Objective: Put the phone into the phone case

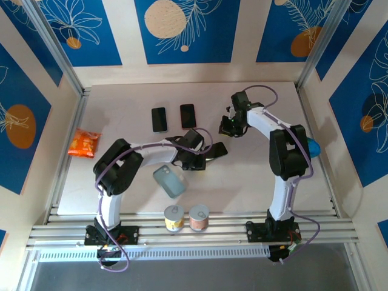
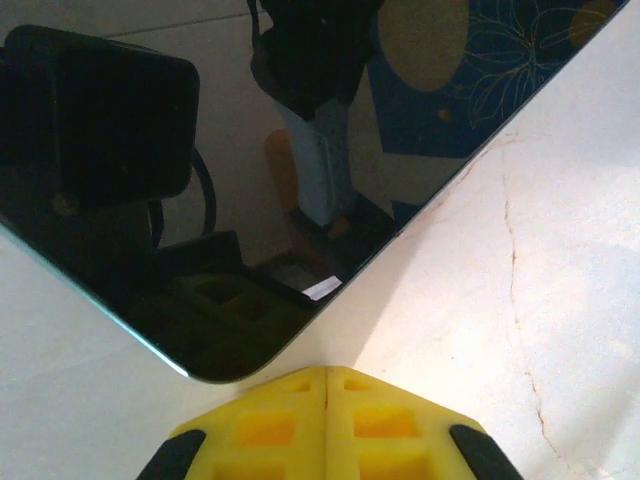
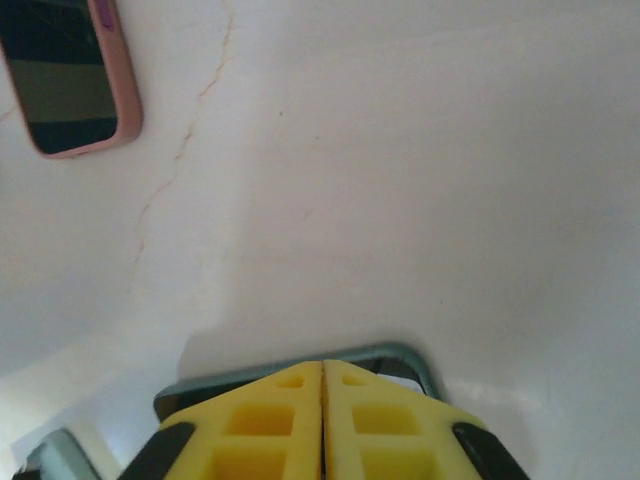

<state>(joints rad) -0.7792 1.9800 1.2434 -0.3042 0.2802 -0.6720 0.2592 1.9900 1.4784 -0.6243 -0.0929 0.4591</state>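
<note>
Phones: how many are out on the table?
3. One light-edged phone and one pink-edged phone lie side by side at the back; a dark phone lies mid-table just beyond the left hand. The arms may hide more.

**Left hand shut at the corner of a dark phone**

The left hand [image 2: 327,385] shows at the near edge, its two yellow fingers [image 2: 260,430] pressed together along a thin middle seam with no gap between them. Just beyond the tips and to their left lies the rounded corner of the phone [image 2: 150,200], whose glossy black screen spreads across the far left; whether the corner touches the fingers cannot be told. The glass mirrors a dark boxy shape, a cable and a blue panel with an orange disc. To the right is the pale bench [image 2: 570,180], where a fine crack [image 2: 513,260] runs from far to near.
</note>
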